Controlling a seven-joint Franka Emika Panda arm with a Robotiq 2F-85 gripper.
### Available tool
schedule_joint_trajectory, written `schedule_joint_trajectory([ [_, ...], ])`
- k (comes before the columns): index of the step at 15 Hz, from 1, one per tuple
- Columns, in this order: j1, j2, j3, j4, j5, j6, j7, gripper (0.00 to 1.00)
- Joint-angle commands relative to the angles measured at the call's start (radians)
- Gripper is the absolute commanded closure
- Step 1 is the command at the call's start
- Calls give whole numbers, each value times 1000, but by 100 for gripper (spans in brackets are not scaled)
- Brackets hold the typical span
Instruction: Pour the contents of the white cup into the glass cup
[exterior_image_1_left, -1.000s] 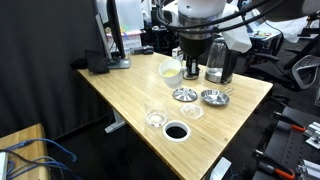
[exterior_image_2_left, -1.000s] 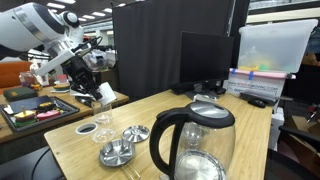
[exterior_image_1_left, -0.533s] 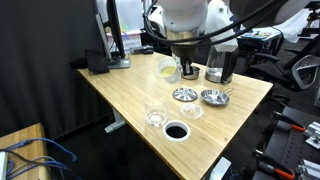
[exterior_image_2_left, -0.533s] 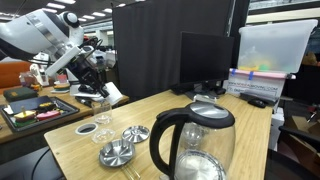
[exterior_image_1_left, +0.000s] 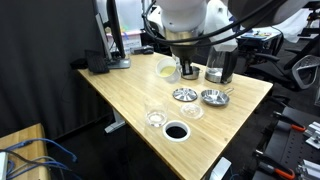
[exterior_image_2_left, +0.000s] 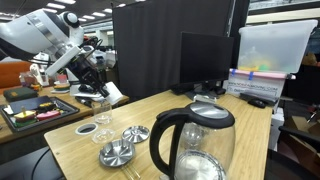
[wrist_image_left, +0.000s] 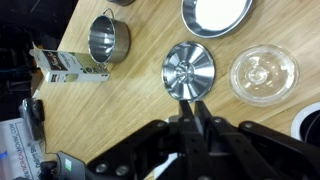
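Note:
The white cup (exterior_image_1_left: 167, 68) shows its yellowish inside above the wooden table (exterior_image_1_left: 130, 95), held in my gripper (exterior_image_1_left: 188, 73). In the wrist view my gripper (wrist_image_left: 195, 103) has its fingers closed on the white cup, above a silver lid (wrist_image_left: 188, 70). The glass cup (exterior_image_1_left: 155, 118) stands near the table's front, well apart from the gripper. It is not seen in the wrist view.
A silver bowl (exterior_image_1_left: 184, 95) (exterior_image_1_left: 212, 97), a flat silver lid, a flat clear dish (exterior_image_1_left: 192, 111) and a black cable hole (exterior_image_1_left: 177, 131) lie in front. A metal cup (wrist_image_left: 108, 38) and a glass kettle (exterior_image_2_left: 195, 145) stand at the back.
One second ago the wrist was turned differently and the white cup sat slightly further right. Over the last half second nothing has moved.

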Motion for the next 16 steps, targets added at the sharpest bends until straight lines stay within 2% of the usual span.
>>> schedule_joint_trajectory([
  [1,25,-1,-20,-2,21,-9,-27,98],
  [6,58,16,-8,-12,29,-43,-90,98],
  [16,149,107,18,84,-191,-208,-200,98],
])
